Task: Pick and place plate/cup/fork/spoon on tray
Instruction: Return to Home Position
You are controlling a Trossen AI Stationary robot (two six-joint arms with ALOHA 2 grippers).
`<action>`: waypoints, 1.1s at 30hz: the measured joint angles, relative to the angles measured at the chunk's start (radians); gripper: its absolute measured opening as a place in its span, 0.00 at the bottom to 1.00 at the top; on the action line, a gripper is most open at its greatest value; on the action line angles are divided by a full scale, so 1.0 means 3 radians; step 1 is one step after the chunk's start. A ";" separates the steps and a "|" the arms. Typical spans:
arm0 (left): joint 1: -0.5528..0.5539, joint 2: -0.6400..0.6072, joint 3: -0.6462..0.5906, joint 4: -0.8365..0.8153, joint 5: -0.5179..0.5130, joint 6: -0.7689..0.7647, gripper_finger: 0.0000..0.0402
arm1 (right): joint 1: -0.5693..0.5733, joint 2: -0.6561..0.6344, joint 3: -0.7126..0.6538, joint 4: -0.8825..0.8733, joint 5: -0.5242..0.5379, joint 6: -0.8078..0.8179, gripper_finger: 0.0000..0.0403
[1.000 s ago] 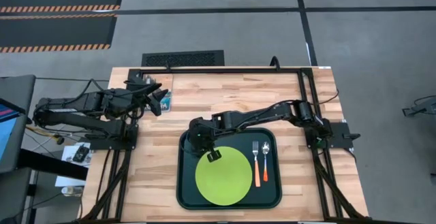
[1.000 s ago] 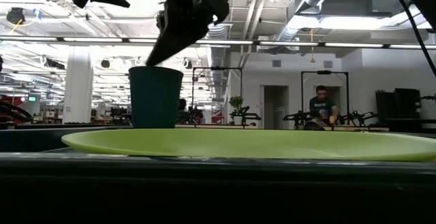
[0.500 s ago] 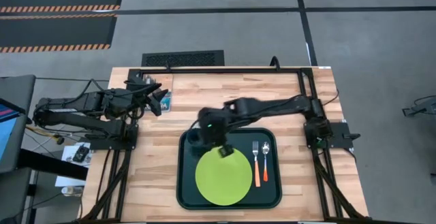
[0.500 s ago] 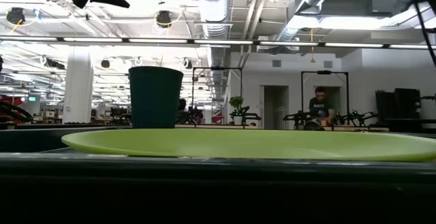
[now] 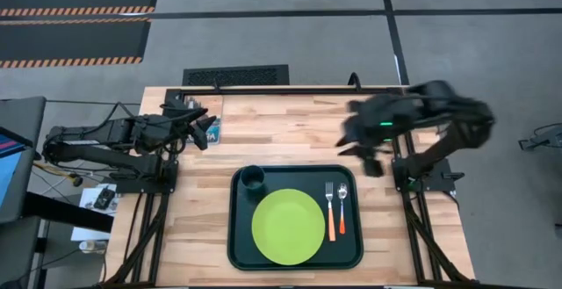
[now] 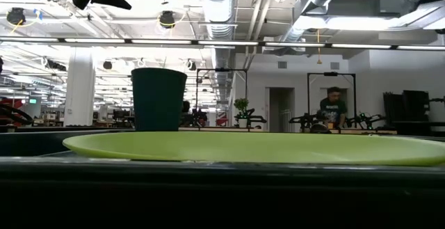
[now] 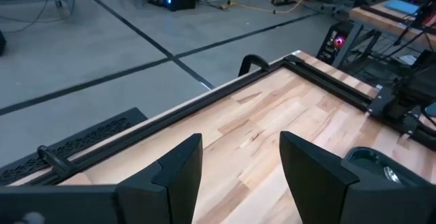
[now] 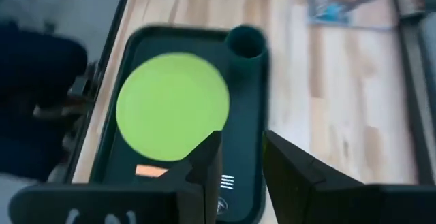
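The dark green tray (image 5: 239,236) lies at the table's near middle. On it the lime-green plate (image 5: 288,228) lies flat. The teal cup (image 5: 253,178) stands upright on its base in the tray's far left corner. The fork (image 5: 330,210) and the spoon (image 5: 342,208) lie side by side on the tray, right of the plate. My right gripper (image 5: 362,153) is open and empty, high above the table's right part, right of and beyond the tray. My left gripper (image 5: 206,131) is open and empty over the far left of the table.
A small picture booklet (image 5: 216,132) lies on the table at the far left, under my left gripper. A black frame (image 5: 290,90) runs along the table's far and side edges. Bare wood lies between the tray and the far edge. A person (image 6: 333,111) stands far back in the room.
My right gripper has risen from the cup and swung away toward the table's right edge and far side, ending high over the right part of the table. The cup stays upright in the tray's far left corner. Plate, fork and spoon have not moved.
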 joint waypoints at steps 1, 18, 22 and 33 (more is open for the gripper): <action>0.0000 0.0001 0.0000 -0.0018 -0.0001 -0.0020 0.46 | 0.0056 -0.0148 -0.0086 0.0024 0.0120 0.0097 0.31; 0.0000 0.0017 0.0000 -0.0058 0.0260 -0.0150 0.46 | 0.0881 -0.2004 -0.2880 0.1559 0.1646 0.1201 0.31; -0.0002 0.0017 0.0000 0.0060 0.0340 -0.0056 0.46 | 0.0849 -0.2087 -0.3618 0.2562 0.1730 0.0625 0.31; -0.0222 -0.0468 -0.0492 0.1315 0.1091 0.1029 0.46 | 0.0386 -0.3075 -0.4930 0.4452 0.0803 0.0309 0.31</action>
